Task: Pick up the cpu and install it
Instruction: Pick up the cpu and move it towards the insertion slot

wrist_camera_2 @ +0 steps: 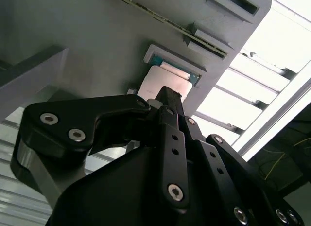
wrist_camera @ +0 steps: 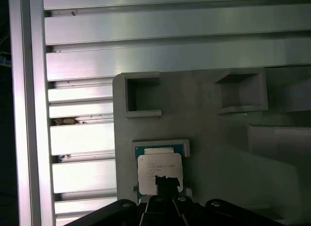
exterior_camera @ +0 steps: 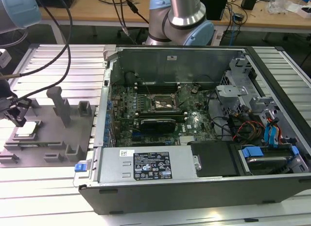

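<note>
At the far left edge of the exterior view, the gripper [exterior_camera: 18, 116] hangs right over the cpu [exterior_camera: 26, 130], which lies flat in its recess on the grey tray [exterior_camera: 53, 138] on the tabletop [exterior_camera: 48, 197]. Both wrist views look down past the gripper [wrist_camera_2: 167, 95] [wrist_camera: 165, 183] onto the cpu [wrist_camera_2: 163, 81] [wrist_camera: 159, 167]. The tip covers one edge of the pale lid rather than its middle. The jaws look drawn together and grasp nothing. Being near square, the chip offers no long axis. The socket [exterior_camera: 163, 103] sits well apart, toward the frame's centre, inside the open computer case [exterior_camera: 194, 56].
</note>
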